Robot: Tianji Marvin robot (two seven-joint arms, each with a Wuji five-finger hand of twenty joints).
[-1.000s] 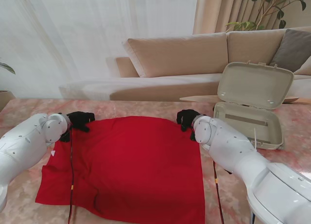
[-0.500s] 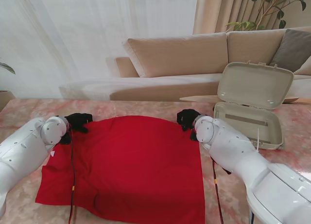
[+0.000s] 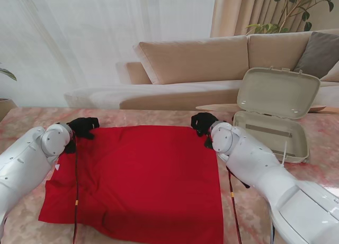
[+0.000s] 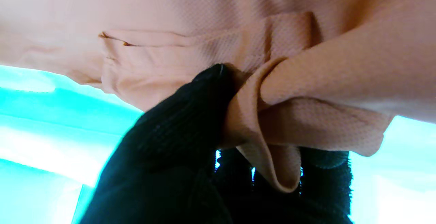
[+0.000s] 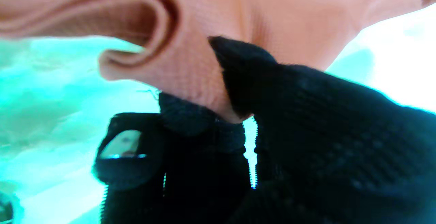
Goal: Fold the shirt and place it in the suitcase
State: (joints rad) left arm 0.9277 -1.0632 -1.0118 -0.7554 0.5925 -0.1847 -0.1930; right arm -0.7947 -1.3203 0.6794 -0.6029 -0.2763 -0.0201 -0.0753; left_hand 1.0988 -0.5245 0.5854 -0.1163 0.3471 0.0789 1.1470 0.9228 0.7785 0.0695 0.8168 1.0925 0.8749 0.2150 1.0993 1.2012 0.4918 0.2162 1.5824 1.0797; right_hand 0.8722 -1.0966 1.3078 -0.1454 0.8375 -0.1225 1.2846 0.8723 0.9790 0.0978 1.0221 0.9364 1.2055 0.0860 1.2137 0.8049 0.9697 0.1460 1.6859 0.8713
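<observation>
The left hand (image 3: 82, 127) sits at the far left corner of the shirt (image 3: 140, 180), black-gloved fingers (image 4: 190, 115) pinching a fold of the cloth; the left wrist view shows the fabric bunched and doubled over between them. The red shirt lies spread flat on the table (image 3: 159, 117), covering most of its middle, its far edge running straight between the two hands and its near edge close to me. A thin cable (image 3: 76, 191) trails across the shirt's left side along the left arm. The right hand (image 3: 203, 125) is at the shirt's far right corner, fingers (image 5: 245, 70) likewise closed on the cloth, a curled hem showing in the right wrist view. Just beside it, at the table's right edge, the suitcase (image 3: 273, 133) stands with its lid up and its tray bare, apart from the shirt.
</observation>
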